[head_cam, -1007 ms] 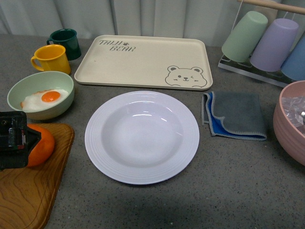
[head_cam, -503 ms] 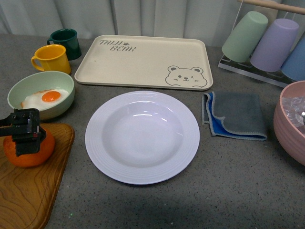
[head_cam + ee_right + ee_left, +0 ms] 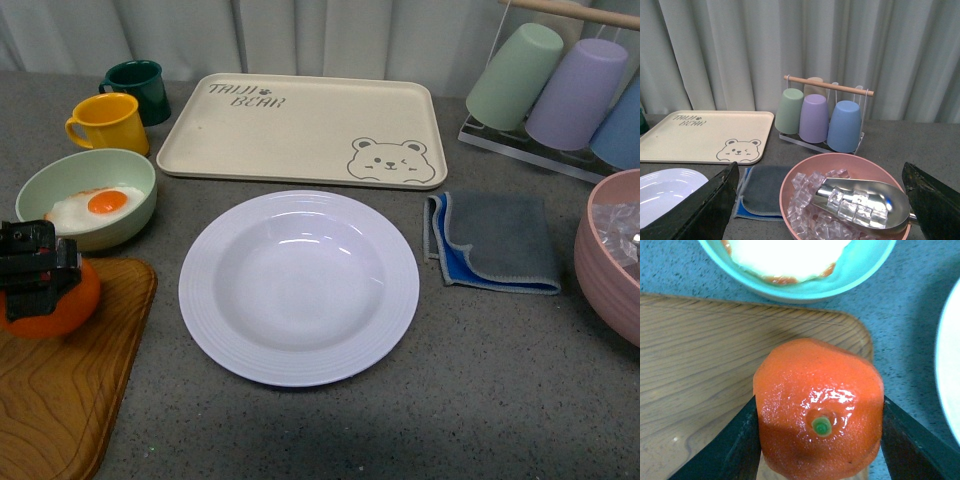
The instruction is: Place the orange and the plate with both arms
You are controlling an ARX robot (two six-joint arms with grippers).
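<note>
The orange (image 3: 55,308) is over the far corner of a wooden board (image 3: 70,400), at the left of the front view. My left gripper (image 3: 35,265) is shut on it from above. In the left wrist view the black fingers (image 3: 737,442) press both sides of the orange (image 3: 820,410), green stem dot facing the camera. I cannot tell whether the orange touches the board. The white ridged plate (image 3: 298,288) lies empty mid-table, to the right of the orange. My right gripper (image 3: 820,210) is open and empty above a pink bowl; the front view does not show it.
A pale green bowl with a fried egg (image 3: 85,195) sits just behind the board. Behind the plate is the cream bear tray (image 3: 300,125), with yellow (image 3: 108,122) and green (image 3: 140,90) mugs to its left. To the right are a grey-blue cloth (image 3: 495,240), a pink ice bowl (image 3: 610,260) and a cup rack (image 3: 560,85).
My left gripper has moved from beside the orange to over it, and the orange has shifted a little to the left. The plate has not moved.
</note>
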